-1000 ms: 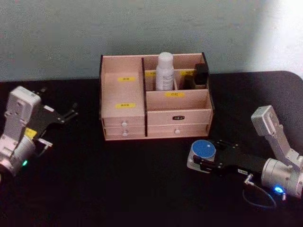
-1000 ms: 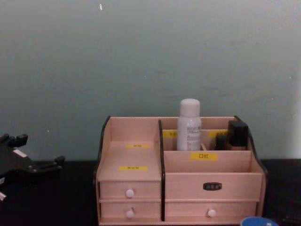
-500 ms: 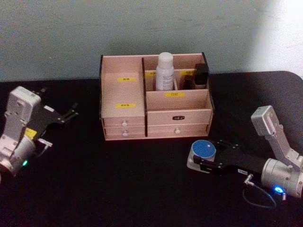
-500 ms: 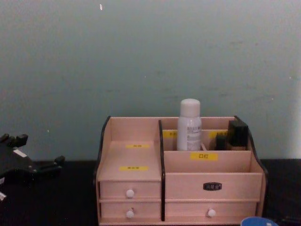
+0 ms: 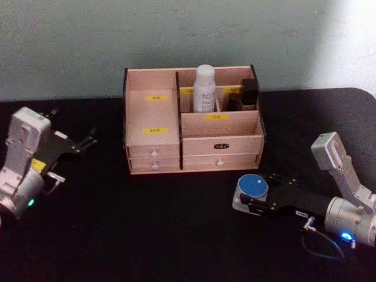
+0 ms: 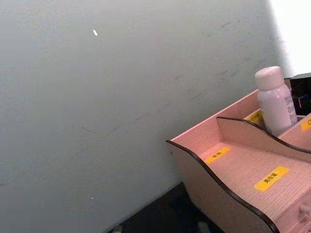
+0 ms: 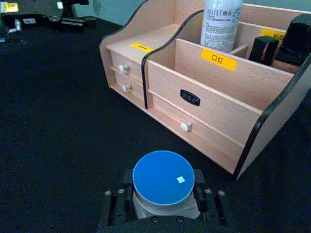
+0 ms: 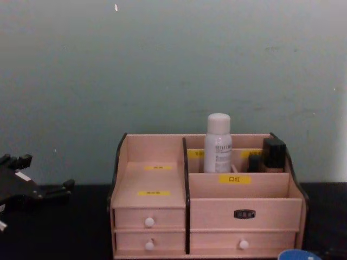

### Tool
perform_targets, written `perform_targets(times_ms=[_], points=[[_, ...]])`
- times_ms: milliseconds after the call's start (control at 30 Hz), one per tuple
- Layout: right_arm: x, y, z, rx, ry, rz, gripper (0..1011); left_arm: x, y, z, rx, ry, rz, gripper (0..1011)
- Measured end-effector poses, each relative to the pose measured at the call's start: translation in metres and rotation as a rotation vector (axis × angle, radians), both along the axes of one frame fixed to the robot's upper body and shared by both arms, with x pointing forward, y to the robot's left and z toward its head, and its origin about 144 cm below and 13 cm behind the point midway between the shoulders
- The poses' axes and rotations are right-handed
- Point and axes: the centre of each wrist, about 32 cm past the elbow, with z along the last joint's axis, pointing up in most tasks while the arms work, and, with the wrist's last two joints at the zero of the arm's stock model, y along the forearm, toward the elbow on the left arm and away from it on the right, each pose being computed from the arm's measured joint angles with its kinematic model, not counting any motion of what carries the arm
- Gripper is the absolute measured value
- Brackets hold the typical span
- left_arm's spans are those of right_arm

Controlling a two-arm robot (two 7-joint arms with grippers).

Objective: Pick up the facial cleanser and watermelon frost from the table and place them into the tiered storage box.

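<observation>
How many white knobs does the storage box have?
3, all on the front of the tiered storage box: upper left knob, lower left knob, lower right knob. None seems hidden.

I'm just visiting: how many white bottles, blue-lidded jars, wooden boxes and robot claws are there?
Tall white cylindrical bottle: 1
Squat clear jar with a round blue lid: 1
Light wooden tiered storage box: 1
Black grippers: 2 (left gripper, right gripper)
Total: 5

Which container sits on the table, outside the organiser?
The blue-lidded watermelon frost, in the right gripper; facial cleanser and dark bottle stand inside the storage box.
</observation>
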Motion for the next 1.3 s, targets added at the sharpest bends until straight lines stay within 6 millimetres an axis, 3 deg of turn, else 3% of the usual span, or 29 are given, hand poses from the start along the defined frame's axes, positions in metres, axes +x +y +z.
perform_targets(times_ms=[1300], points=[[0.011,0.004,0.024,0.035,-0.106,0.124,732,0.0,0.0,0.0,0.0,0.0,0.0,1001]])
